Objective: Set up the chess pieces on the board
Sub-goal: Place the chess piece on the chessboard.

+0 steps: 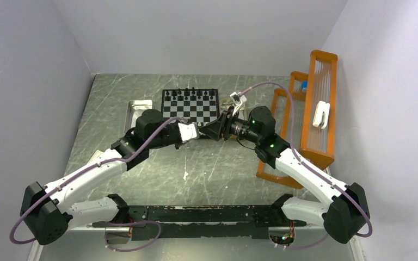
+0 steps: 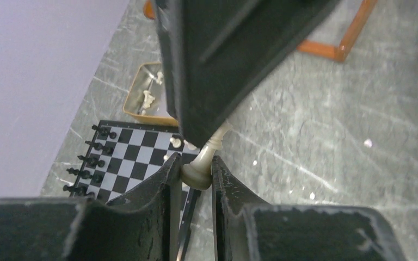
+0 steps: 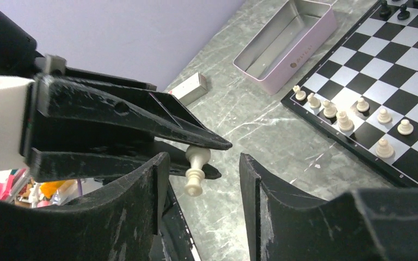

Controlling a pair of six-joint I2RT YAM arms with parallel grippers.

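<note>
A silvery metal tray lies on the worktop just left of the board. The left arm reaches past it to the board's near edge. The fingers of the left gripper are clamped on the round base of a cream chess piece, holding it tilted and above the worktop, just off the board's near corner.

On the board, the black pieces stand along the far edge. A group of cream pieces stands on the squares nearest the arms, in no even row.

The right gripper meets the left one tip to tip. Its fingers are apart, one on each side of the piece's head, with a gap showing on both sides — they do not touch it. In the left wrist view, one of these fingers hides the top of the piece.

Beyond the board's right side sits a tan tray with a few cream pieces in it. Further right, by the wall, stands an orange rack.
</note>
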